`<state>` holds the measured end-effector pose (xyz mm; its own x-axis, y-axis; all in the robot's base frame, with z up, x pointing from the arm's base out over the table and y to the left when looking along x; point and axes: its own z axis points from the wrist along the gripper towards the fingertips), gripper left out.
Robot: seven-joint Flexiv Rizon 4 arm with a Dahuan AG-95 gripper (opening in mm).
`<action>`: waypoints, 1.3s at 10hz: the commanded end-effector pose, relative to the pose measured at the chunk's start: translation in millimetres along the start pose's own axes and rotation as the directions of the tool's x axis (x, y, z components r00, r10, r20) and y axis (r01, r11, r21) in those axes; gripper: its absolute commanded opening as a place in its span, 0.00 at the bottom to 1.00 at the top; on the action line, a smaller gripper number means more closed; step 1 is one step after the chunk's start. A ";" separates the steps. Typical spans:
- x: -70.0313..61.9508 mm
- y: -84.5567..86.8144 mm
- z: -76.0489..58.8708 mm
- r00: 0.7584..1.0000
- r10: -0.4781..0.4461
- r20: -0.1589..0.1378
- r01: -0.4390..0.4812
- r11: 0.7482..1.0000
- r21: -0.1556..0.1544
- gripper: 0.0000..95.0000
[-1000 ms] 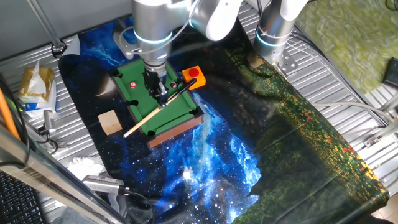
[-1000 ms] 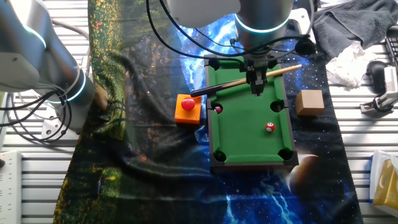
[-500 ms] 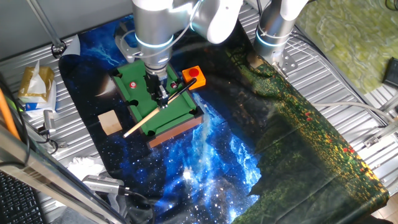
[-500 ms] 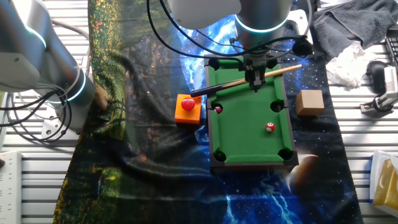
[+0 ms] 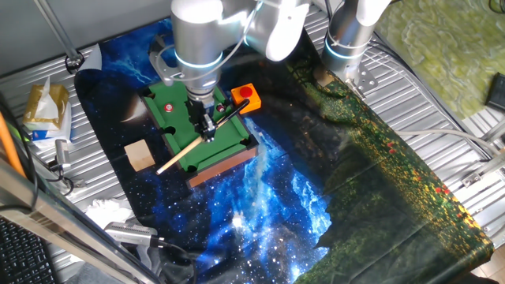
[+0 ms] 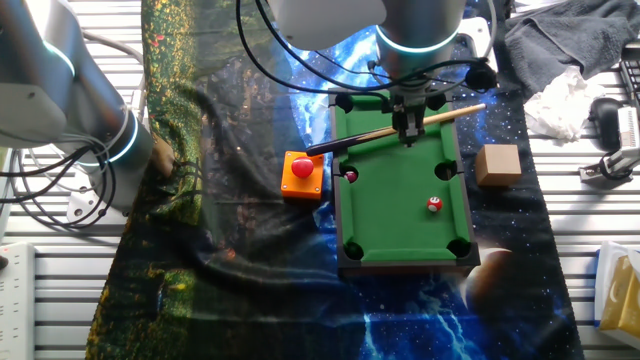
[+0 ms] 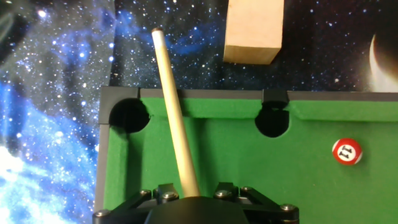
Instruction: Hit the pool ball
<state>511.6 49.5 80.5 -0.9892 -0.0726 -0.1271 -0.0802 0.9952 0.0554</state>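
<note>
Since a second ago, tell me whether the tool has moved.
Yes, slightly. The tool gripping the cue stick has shifted toward the orange button side of the pool table.

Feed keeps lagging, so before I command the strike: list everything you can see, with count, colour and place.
mini pool table: 1, green felt, on the starry cloth
pool ball: 1, bright red, on the felt
darker ball: 1, maroon, by a side pocket
cue: 1, pale wood, across the table end
button: 1, red on orange base, beside the table
block: 1, tan, beside the table
end effector: 1, black, gripping the cue
</note>
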 end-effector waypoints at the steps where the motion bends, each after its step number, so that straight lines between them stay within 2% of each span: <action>1: 0.0 -0.4 0.5 1.000 0.000 0.001 0.000 1.000 0.004 0.40; 8: 0.4 0.0 2.7 1.000 0.005 0.005 -0.005 1.000 0.007 0.40; 9: 0.6 0.0 3.6 1.000 0.005 0.003 -0.005 1.000 0.009 0.20; 10: 0.7 0.0 4.2 1.000 0.005 0.003 -0.006 1.000 0.010 0.20; 11: 0.8 0.1 4.8 1.000 0.003 0.003 -0.003 1.000 0.012 0.00; 13: 0.9 0.1 4.9 1.000 -0.027 0.002 0.027 0.999 0.017 0.00</action>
<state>511.8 49.8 75.0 -0.9862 -0.1010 -0.1312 -0.1064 0.9937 0.0343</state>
